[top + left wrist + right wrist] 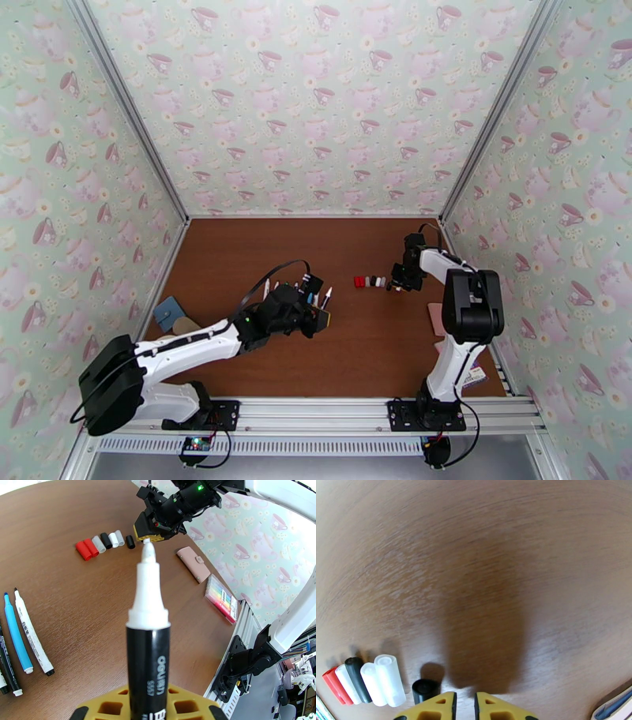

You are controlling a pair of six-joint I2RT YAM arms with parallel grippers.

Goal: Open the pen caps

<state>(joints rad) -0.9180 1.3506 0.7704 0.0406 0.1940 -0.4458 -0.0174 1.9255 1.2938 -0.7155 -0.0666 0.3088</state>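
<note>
Left hand [320, 316]: clamped tight on the barrel of a black pen [148, 669]; its white nib bare, aimed toward 2 o'clock in the overhead view, at the right hand.
Right hand [465, 707]: fingertips all but together, nothing between them; low over the tabletop [493, 578].
Caps: a row of caps [363, 679], two red, white, black and two white, lay touching side by side at 9 o'clock of the right hand; a lone black cap [424, 691] lay on its side just beside that hand's left fingertip.
Other pens [23, 638]: laid parallel at 12 o'clock of the left hand in the overhead view; the blue and white ones I could make out looked uncapped.
Progress, judged: held pen open, its cap most likely the lone black one.
Risk one: a sideways sweep of the right hand would knock the lone cap and send it rolling; the row beside it could scatter too.
Risk two: the bare nib could smear ink on the right hand or the tabletop if the arms closed in.
Risk three: setting the pen down carelessly could nudge the laid pens.
Around: a pink case [193, 563] and a highlighter pack [222, 603] at 5 o'clock of the caps; neither blocked anything.
</note>
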